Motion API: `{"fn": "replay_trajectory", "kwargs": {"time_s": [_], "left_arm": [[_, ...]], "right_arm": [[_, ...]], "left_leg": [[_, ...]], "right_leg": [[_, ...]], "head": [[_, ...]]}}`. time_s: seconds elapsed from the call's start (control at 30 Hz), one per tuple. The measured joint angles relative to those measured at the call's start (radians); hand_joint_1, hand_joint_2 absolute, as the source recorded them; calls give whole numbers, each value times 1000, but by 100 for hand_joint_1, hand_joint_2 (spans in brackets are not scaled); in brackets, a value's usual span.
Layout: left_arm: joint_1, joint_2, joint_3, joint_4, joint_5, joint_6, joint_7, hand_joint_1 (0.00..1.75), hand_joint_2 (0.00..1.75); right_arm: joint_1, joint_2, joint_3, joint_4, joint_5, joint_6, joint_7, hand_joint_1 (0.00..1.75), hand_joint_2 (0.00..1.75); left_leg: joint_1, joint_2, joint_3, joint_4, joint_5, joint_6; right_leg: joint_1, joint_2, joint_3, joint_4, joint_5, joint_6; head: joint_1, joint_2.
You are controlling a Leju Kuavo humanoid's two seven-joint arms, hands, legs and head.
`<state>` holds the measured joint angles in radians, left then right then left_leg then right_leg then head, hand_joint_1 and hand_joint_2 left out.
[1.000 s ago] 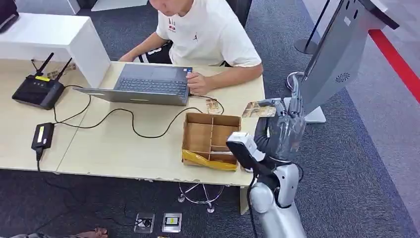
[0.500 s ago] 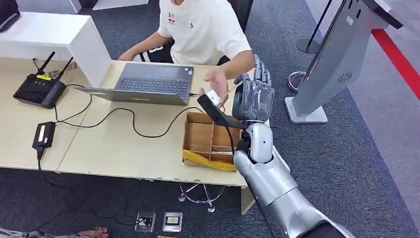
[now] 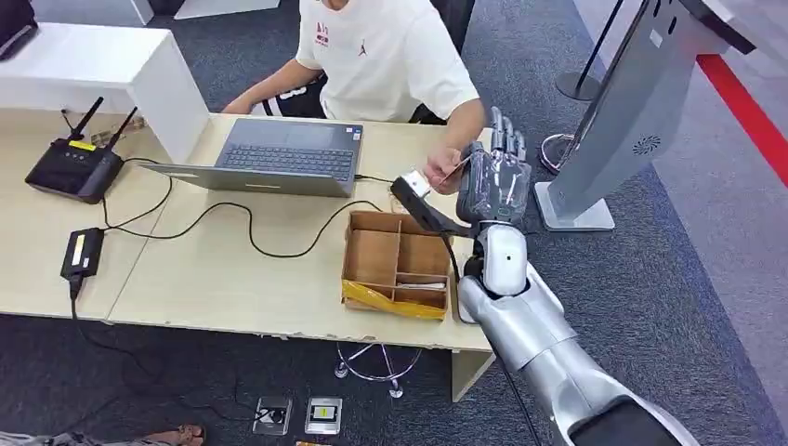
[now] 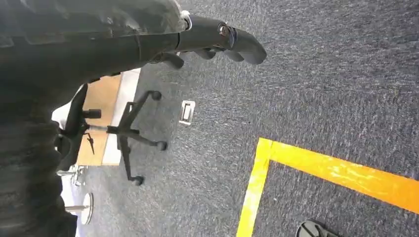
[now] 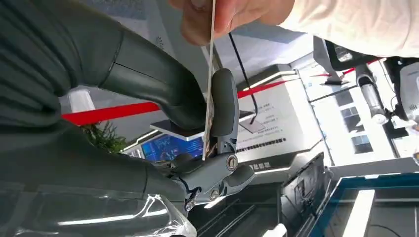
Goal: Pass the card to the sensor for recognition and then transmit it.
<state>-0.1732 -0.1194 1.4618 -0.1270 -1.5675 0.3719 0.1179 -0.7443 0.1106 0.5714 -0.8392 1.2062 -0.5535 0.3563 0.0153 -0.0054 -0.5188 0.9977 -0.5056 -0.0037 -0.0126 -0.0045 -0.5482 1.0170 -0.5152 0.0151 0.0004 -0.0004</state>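
Between thumb and fingers, the right hand (image 5: 197,123) pinches the card (image 5: 211,89), a person's hand (image 5: 222,17) gripping its other end.

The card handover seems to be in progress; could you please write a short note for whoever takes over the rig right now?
Right hand: raised over the desk's far right corner, pinching the card between thumb and a finger.
Person's hand: already gripping the card's other end, so both hold it.
Left hand: hangs over the carpet, holding nothing, fingers curled.
Sensor kiosk: stands right of the desk.
Divided cardboard box: on the desk beneath the arm.
Done: card brought to the person.
Left: release the card, probably once their grip is firm, then withdraw the arm.
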Motion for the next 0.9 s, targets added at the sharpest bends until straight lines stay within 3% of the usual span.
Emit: {"fn": "replay_trajectory", "kwargs": {"time_s": [0.03,0.07,0.1,0.4,0.5,0.7,0.9], "left_arm": [[0,2,0,0,0,-4,3,0,175],[0,1,0,0,5,3,19,0,175],[0,1,1,0,5,7,22,0,175],[-1,-5,0,0,27,48,53,0,175],[0,-8,2,0,43,62,69,0,175],[0,-20,5,0,69,95,95,0,175],[0,-21,8,0,89,104,77,0,175]], "right_arm": [[-6,-13,6,12,9,-2,2,175,175],[-6,-21,14,20,11,-5,-9,106,175],[-6,-21,15,22,13,-7,-15,0,175],[-5,-10,31,21,-16,-78,-90,0,175],[18,-5,34,-21,-37,-52,-133,0,175],[134,-3,68,-255,-124,114,-210,0,175],[309,-16,131,-520,-222,338,-278,0,175]], "left_leg": [[0,1,0,0,0,0],[0,1,0,0,0,0],[0,1,0,0,0,0],[0,1,0,0,0,0],[0,1,0,0,0,0],[0,1,0,0,0,0],[0,1,0,0,-1,-1]], "right_leg": [[0,1,0,0,0,0],[0,0,0,1,0,0],[0,1,0,1,0,0],[0,1,0,1,0,0],[0,1,0,1,0,0],[0,1,-1,1,0,0],[0,1,-2,1,0,-1]], "head": [[0,0],[0,0],[0,0],[0,0],[0,0],[0,0],[0,0]]}}
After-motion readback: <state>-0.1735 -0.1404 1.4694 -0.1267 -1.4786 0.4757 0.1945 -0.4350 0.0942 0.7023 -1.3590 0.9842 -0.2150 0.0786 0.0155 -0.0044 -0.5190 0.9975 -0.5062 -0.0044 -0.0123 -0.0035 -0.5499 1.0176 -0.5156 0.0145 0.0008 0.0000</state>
